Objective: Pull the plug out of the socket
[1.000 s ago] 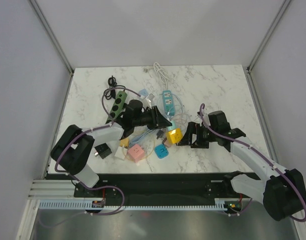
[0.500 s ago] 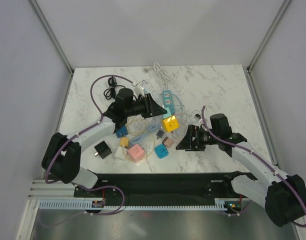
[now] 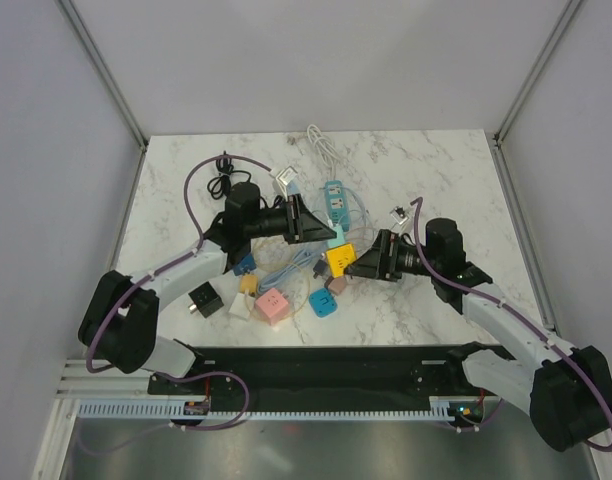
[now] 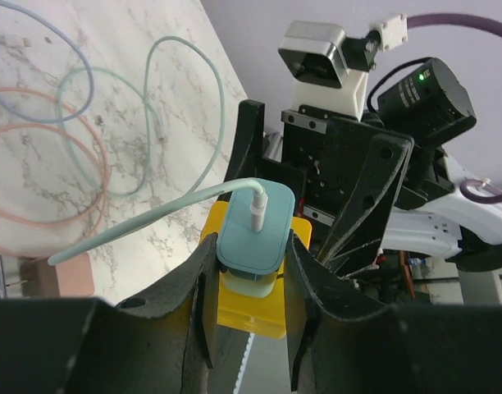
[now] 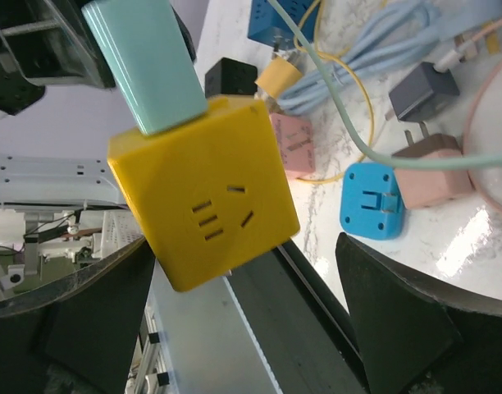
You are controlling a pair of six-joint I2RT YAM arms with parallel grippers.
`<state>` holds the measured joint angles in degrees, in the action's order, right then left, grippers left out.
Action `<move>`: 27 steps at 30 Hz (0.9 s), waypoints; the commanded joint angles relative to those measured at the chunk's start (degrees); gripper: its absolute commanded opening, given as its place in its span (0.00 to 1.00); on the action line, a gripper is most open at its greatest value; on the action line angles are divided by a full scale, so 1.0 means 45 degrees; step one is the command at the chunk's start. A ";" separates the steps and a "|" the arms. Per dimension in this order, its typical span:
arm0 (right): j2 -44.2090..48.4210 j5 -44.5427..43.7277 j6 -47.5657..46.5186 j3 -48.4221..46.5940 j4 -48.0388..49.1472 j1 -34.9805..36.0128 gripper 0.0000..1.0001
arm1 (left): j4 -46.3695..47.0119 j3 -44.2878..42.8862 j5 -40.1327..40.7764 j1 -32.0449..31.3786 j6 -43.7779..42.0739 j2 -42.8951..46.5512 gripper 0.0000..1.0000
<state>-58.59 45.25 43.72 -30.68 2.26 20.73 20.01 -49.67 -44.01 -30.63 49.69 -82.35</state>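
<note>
Plug [image 4: 255, 230] seated in socket [image 3: 341, 260], lifted off the table [image 3: 436, 170].
Top: left gripper [image 3: 329, 238] and right gripper [image 3: 354, 268] flank the yellow socket. Left wrist: fingers [image 4: 193, 287] clamped on the teal plug, socket hanging beneath. Right wrist: fingers [image 5: 399, 328] wide apart either side of the socket, not gripping.

Yellow socket [image 4: 251, 316] mostly visible below teal plug [image 4: 255, 234], plug top cropped — right wrist view
</note>
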 commanded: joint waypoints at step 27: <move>0.0460 0.1038 0.2666 0.1602 0.5084 0.0823 0.00 | 0.3190 -0.0759 -0.1022 -0.0849 0.2395 -0.0861 0.02</move>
<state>-57.71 48.49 56.25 -24.77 24.88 23.79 29.10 -48.69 -50.50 -34.92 57.54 -85.60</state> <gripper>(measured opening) 0.686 0.379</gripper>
